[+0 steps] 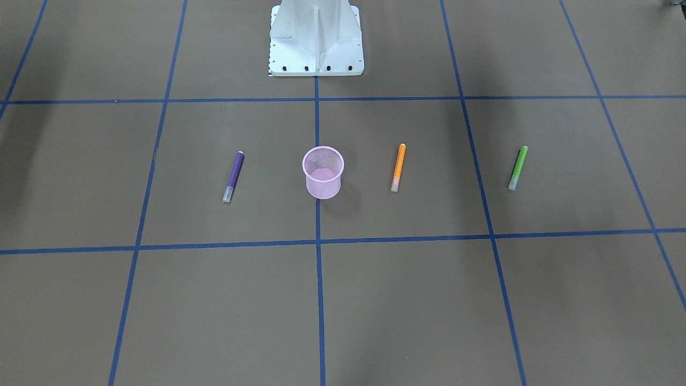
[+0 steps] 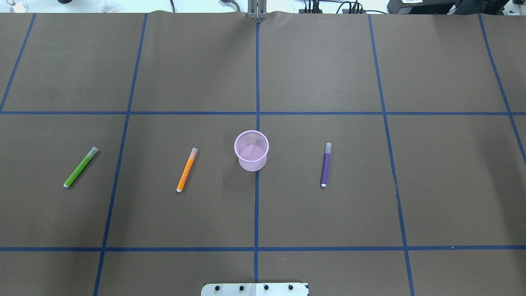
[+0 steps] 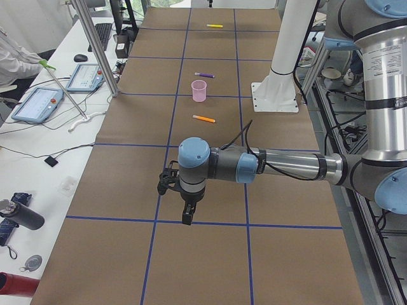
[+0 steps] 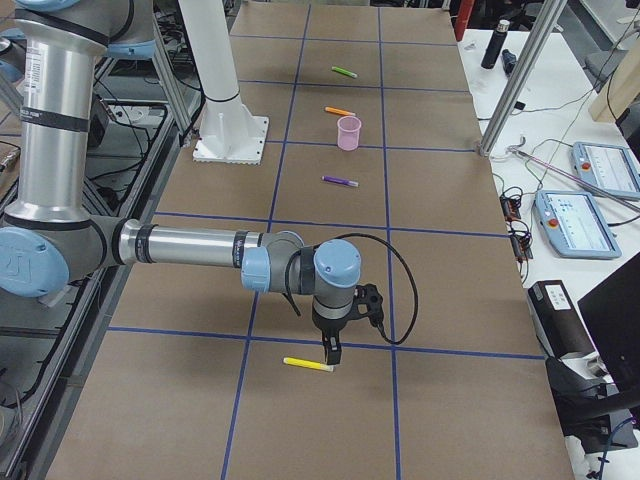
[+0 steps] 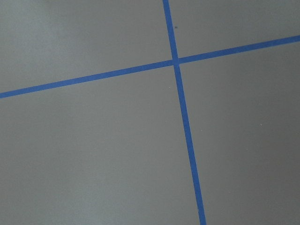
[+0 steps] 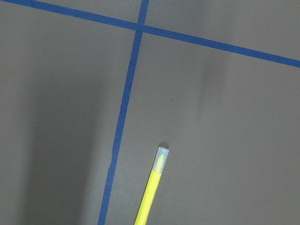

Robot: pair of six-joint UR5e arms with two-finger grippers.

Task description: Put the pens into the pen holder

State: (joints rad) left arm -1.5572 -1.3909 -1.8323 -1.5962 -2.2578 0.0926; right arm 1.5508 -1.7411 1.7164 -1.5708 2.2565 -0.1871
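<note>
- The pen holder (image 2: 251, 150) stands upright at the middle of the table (image 2: 328, 70), on the central one of the blue tape lines (image 2: 257, 74).
- In the overhead view, the orange pen (image 2: 186, 169) lies flat at 9 o'clock from the holder, near it but apart, with its pale cap towards 1 o'clock.
- The green pen (image 2: 81, 167) lies further out at 9 o'clock, well apart from the holder and past a tape line, with its cap towards 1 o'clock.
- The purple pen (image 2: 326, 164) lies at 3 o'clock from the holder, near it, with its cap towards 12 o'clock.
- The yellow pen (image 4: 308, 365) lies flat at the table's end on the robot's right, well apart from the holder. In the right wrist view it runs in from 6 o'clock, cap uppermost.
- The right gripper (image 4: 331, 358) points down just beside the yellow pen's end. I cannot tell whether its fingers are spread or pressed together.
- The left gripper (image 3: 186, 218) points down over bare table near a tape line, far from every pen. I cannot tell its finger state either.
</note>
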